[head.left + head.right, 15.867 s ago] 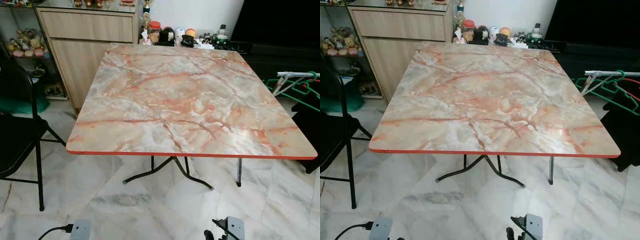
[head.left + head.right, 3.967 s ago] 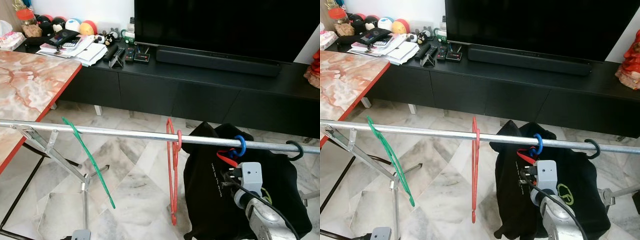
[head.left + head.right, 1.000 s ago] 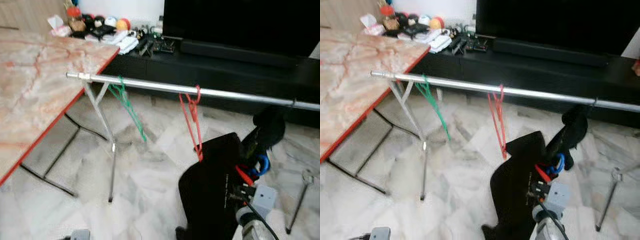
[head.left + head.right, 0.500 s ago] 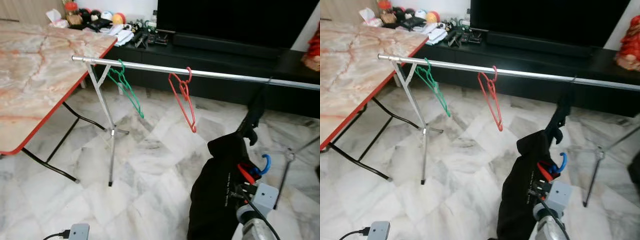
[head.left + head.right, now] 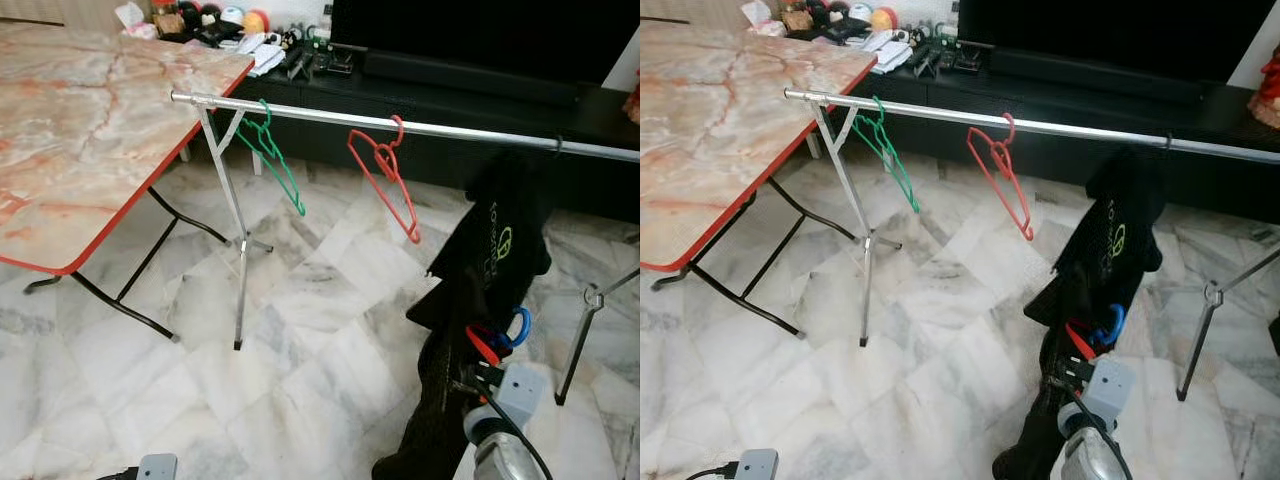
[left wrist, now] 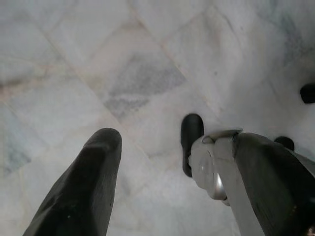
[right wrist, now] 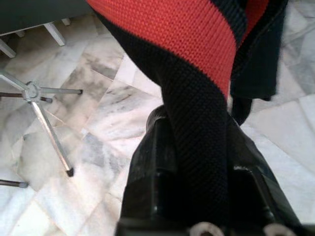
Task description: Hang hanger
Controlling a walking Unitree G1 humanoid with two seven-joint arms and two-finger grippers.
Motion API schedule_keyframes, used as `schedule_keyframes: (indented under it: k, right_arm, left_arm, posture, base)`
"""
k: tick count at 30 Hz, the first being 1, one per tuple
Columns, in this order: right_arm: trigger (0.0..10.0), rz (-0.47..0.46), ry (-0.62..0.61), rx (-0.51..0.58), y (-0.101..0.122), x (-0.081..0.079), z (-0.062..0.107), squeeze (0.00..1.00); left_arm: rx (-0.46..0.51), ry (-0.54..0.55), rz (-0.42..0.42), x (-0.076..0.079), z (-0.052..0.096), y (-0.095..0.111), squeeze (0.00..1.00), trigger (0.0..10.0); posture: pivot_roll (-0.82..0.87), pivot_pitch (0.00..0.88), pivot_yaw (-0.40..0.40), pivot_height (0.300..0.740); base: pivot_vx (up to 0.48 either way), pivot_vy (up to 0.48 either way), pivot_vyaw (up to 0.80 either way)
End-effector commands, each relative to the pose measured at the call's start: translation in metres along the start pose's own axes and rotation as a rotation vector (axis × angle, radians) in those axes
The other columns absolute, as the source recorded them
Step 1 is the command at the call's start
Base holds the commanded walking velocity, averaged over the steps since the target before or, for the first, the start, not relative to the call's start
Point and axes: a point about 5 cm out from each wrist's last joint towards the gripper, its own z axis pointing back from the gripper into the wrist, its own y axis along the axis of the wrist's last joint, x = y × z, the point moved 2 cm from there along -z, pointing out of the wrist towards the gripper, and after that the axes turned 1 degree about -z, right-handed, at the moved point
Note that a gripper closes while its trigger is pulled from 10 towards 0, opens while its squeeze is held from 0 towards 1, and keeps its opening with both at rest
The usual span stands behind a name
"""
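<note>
Head views: right gripper [image 5: 478, 368] low, clamped on the black shirt [image 5: 492, 262] beside the blue hanger. Rail [image 5: 440, 129] lies up and ahead of it, long axis crosswise; right arm nearer. Red hanger [image 5: 385, 180] and green hanger [image 5: 270, 153] already on it.
Left wrist view: left gripper [image 6: 167, 162] spread wide, empty, above floor [image 6: 74, 64].
Right wrist view: red-and-black fabric [image 7: 197, 64] pinched between the fingers.

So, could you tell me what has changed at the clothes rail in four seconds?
The blue plastic hanger has come off the silver metal rail and sits low beside the right hand, with the black T-shirt trailing from rail to hand. The camera has backed away. The green hanger and red hanger stay hooked there.
</note>
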Motion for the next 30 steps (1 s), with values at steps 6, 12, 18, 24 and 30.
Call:
schedule_keyframes:
  k: [6,12,18,24,30]
  right_arm:
    - [10.0,-0.008,0.0,0.026,0.0015,-0.0009,-0.0007,0.0]
    - [10.0,-0.012,0.014,0.025,0.001,-0.0062,-0.0026,0.0]
    - [10.0,-0.016,0.024,0.021,-0.0005,-0.0092,-0.0033,0.0]
    - [10.0,-0.017,0.025,0.024,0.0003,-0.0094,-0.0047,0.0]
    - [10.0,-0.016,0.017,0.024,0.0007,-0.0069,-0.0063,0.0]
  left_arm:
    - [-0.026,0.009,-0.005,-0.006,0.0019,-0.0066,0.0,10.0]
    - [-0.03,0.007,-0.006,-0.0053,0.0016,-0.0066,0.0,10.0]
    - [-0.04,0.015,-0.007,-0.0063,0.0025,-0.01,0.0,10.0]
    - [-0.034,0.019,-0.011,-0.0076,0.0027,-0.0095,0.0,10.0]
    - [-0.034,0.02,-0.013,-0.0083,0.0026,-0.0088,0.0,10.0]
  posture:
    - [0.06,0.103,-0.028,0.74]
    - [0.06,0.092,-0.028,0.74]
    - [0.07,0.089,-0.029,0.74]
    - [0.08,0.102,-0.031,0.74]
    - [0.08,0.113,-0.029,0.74]
  base:
    - [0.0,0.48,0.0]
    - [0.0,0.48,0.0]
    - [0.0,0.227,0.0]
    - [0.0,0.0,0.0]
    - [0.0,0.0,0.0]
